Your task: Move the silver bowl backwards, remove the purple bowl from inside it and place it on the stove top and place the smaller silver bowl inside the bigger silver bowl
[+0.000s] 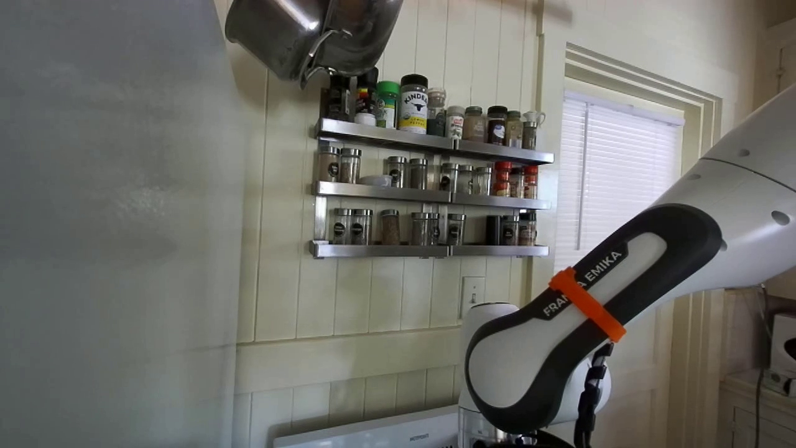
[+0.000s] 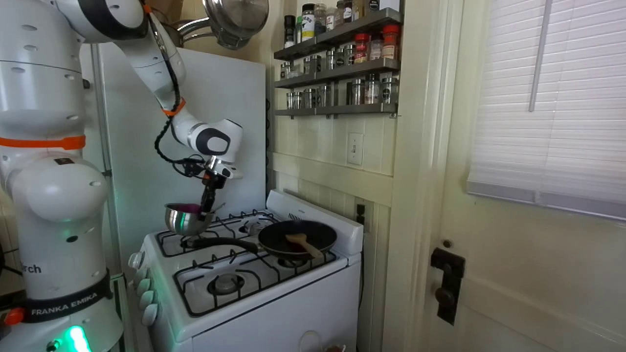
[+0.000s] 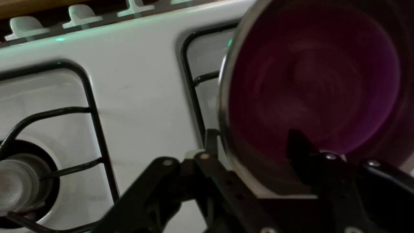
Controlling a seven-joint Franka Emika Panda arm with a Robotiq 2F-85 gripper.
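Observation:
The silver bowl [image 2: 182, 223] sits at the stove's front, on the side by the fridge, in an exterior view. The purple bowl [image 2: 190, 208] is inside it. In the wrist view the silver bowl's rim [image 3: 223, 97] curves round the purple bowl [image 3: 310, 81]. My gripper [image 2: 208, 210] points down at the bowl. In the wrist view my gripper [image 3: 252, 139] is open across the rim. One finger is outside the silver bowl, close to its wall; the other is over the inside of the bowls. I cannot make out a second, smaller silver bowl.
A black frying pan [image 2: 320, 234] with a wooden spatula [image 2: 303, 244] stands on the stove [image 2: 274, 288], its handle reaching toward the silver bowl. Stove knobs [image 2: 149, 313] line the front. The fridge [image 2: 225, 122] and spice shelves [image 1: 435, 196] stand behind. Metal pots [image 1: 323, 37] hang above.

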